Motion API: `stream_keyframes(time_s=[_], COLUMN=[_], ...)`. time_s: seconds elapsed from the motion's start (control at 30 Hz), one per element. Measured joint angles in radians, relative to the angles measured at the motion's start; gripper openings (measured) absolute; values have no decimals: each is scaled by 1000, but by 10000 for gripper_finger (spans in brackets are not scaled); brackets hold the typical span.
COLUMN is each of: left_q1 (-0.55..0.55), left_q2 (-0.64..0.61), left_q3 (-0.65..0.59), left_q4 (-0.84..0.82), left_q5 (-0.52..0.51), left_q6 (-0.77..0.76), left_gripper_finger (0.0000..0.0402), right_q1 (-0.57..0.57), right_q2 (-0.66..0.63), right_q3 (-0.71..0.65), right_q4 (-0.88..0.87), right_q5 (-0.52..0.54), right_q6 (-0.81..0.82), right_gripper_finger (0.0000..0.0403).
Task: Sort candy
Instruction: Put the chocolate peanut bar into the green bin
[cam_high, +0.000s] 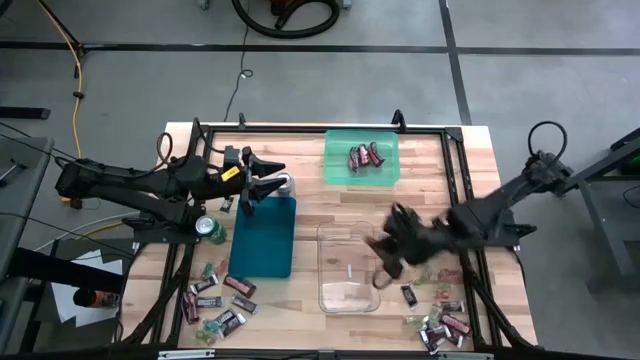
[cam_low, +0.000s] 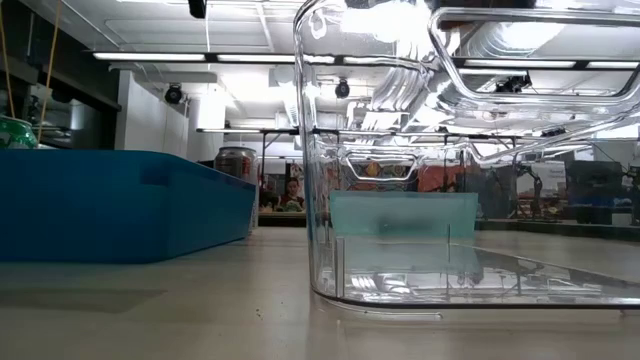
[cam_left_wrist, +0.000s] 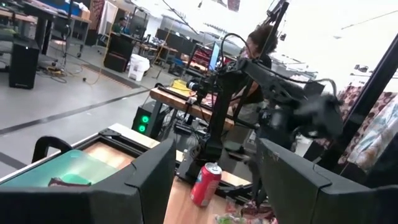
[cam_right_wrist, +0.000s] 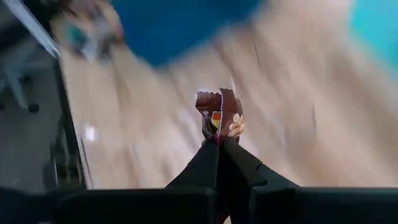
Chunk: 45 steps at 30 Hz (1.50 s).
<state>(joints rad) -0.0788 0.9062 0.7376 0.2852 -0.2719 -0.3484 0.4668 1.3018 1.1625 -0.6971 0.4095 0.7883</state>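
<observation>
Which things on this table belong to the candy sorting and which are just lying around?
Job: right end effector shut on a candy bar; loose candy; green tray; blue bin; clear bin.

Lying about: green can; red can.

High view set overhead, facing straight down on the whole wooden table (cam_high: 470, 180), low view placed at tabletop level, close against the clear bin (cam_low: 450, 200), blue bin (cam_low: 120, 205) shared with the high view, wrist views aimed past each arm's fingers.
</observation>
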Motion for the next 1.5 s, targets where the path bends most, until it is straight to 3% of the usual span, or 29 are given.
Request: stream_keyframes(time_s=[0.1,0.2,0.3,0.43,0.57,0.9,1.07,1.17,1.37,1.5], left_q1=[0,0,0,0,0,0,0,0,0,0], left_q2=[0,0,0,0,0,0,0,0,0,0], left_q3=[0,0,0,0,0,0,0,0,0,0], left_q4=[3,5,5,4,4,4,4,4,4,4], left_q5=[0,0,0,-8,-11,-11,-11,-11,-12,-12], left_q6=[-38,-51,-51,-51,-51,-49,-42,-43,-43,-42], left_gripper_finger=[209,209,209,209,209,209,209,209,209,209], right_q1=[-133,-252,-344,-417,-426,-457,-630,-760,-939,-1006], right_q2=[0,0,0,0,0,1,2,35,250,389], right_q3=[0,0,0,0,0,-1,16,96,319,349], right_q4=[252,472,607,653,638,579,551,440,55,-2], right_q5=[-38,-128,-194,-282,-325,-288,-262,-272,-253,-294], right_q6=[-298,-492,-563,-572,-572,-500,-425,-396,-427,-395], right_gripper_finger=[3,2,2,2,2,2,2,2,0,0])
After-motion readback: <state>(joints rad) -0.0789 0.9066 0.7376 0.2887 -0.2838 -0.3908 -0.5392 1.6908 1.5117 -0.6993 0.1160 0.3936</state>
